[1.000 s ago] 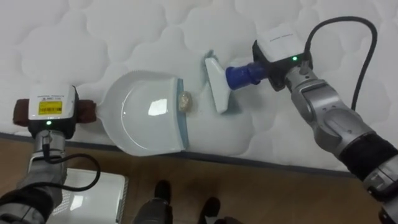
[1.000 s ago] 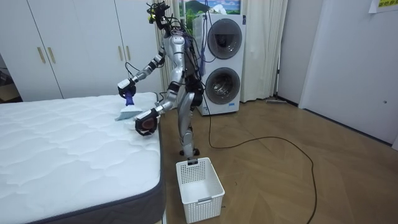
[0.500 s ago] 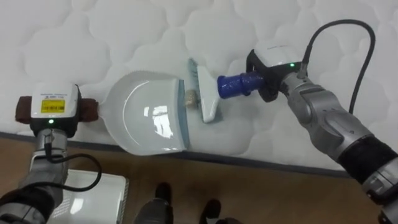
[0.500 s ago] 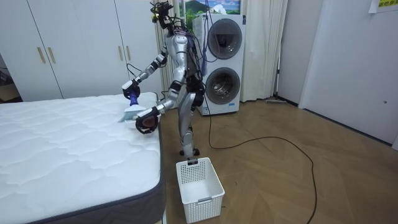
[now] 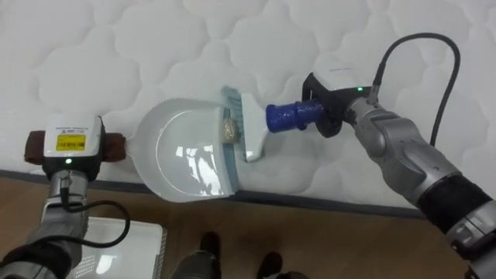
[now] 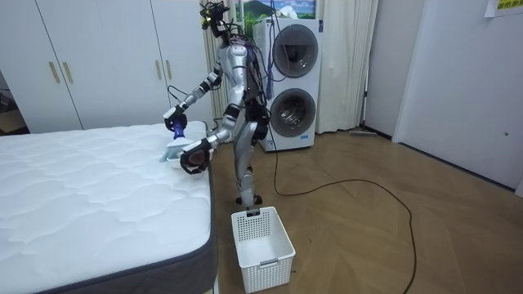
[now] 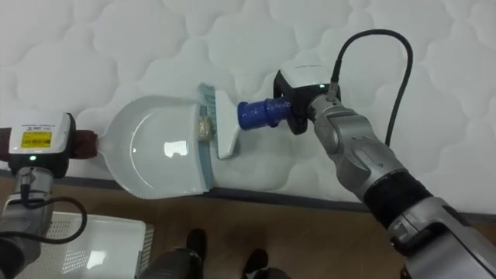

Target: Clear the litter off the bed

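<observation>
Basket (image 5: 132,240), white, on floor below dustpan (image 5: 186,151), left side. Dustpan white, on mattress (image 5: 155,46) at near edge, mouth facing right. Left hand (image 5: 35,147) at dustpan's left end; grip cannot be told. Crumb (image 5: 228,130) just inside dustpan's lip. Brush (image 5: 252,130) head against that lip. Right hand (image 5: 325,120) right of dustpan, curled round brush's blue handle.

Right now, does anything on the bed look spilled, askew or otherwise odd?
Nothing stands out. One small crumb sits at the lip of the dustpan, with the brush right behind it. The dustpan lies flat near the edge of the mattress, and nothing is spilled.
</observation>
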Robot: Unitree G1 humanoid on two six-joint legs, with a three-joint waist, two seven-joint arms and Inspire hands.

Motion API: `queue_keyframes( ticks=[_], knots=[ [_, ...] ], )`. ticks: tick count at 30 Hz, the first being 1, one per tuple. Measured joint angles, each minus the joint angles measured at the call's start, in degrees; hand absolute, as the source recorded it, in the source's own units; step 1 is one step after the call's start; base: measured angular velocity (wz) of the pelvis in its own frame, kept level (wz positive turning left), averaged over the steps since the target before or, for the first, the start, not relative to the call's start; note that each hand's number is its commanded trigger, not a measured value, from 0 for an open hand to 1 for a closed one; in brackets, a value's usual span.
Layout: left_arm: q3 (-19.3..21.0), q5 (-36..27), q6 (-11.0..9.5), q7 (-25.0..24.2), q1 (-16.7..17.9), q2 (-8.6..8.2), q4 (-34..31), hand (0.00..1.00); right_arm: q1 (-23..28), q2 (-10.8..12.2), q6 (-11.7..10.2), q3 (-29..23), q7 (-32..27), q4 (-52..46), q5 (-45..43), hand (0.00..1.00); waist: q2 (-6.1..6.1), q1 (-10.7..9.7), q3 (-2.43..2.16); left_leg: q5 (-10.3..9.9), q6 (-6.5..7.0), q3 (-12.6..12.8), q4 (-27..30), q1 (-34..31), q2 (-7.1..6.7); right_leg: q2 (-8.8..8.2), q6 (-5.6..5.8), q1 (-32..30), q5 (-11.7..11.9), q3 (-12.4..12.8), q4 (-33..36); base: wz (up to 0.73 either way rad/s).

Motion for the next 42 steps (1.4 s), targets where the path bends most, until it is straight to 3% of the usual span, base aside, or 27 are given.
queue_keyframes(
  ticks=[20, 26, 34, 42],
  knots=[
    [0.7, 0.0, -0.9, 0.0, 0.0, -0.68, 1.1, 1.00, 0.0, 0.2, -0.7, -2.1, 1.1, 0.0, 6.3, 1.00, 1.00, 0.0, 0.11, 0.0, -0.02, -0.2, -0.3, 0.1, 0.00, 0.03, 0.01, 0.2, 0.0, -0.3, -0.1, 0.01],
    [1.1, 0.0, -1.2, 0.0, 0.0, -0.68, 1.2, 1.00, 0.0, 0.4, -3.3, -2.1, 1.2, 0.0, 10.9, 1.00, 1.03, 0.0, 0.09, 0.0, -0.02, -0.2, -0.3, 0.1, -0.01, 0.01, 0.01, 0.2, 0.0, -0.3, -0.1, 0.00],
    [1.7, 0.0, -1.4, 0.0, 0.0, -0.68, 1.2, 1.00, 0.0, 2.9, -6.2, -2.1, 2.3, 0.0, 16.2, 1.00, 1.05, 0.0, 0.08, 0.0, -0.01, -0.5, 0.0, -0.1, -0.06, -0.05, 0.03, 0.3, 0.0, -0.5, 0.0, 0.00],
    [1.8, 0.0, -1.4, -0.2, 0.0, -0.77, 1.3, 1.00, 0.0, 2.8, -6.2, -2.1, 2.4, 0.0, 17.0, 1.00, 1.06, 0.0, 0.07, 0.0, -0.01, -1.2, 0.2, -0.2, -0.30, -0.10, 0.19, 0.6, -0.2, -0.8, 0.0, 0.03]
  ],
)
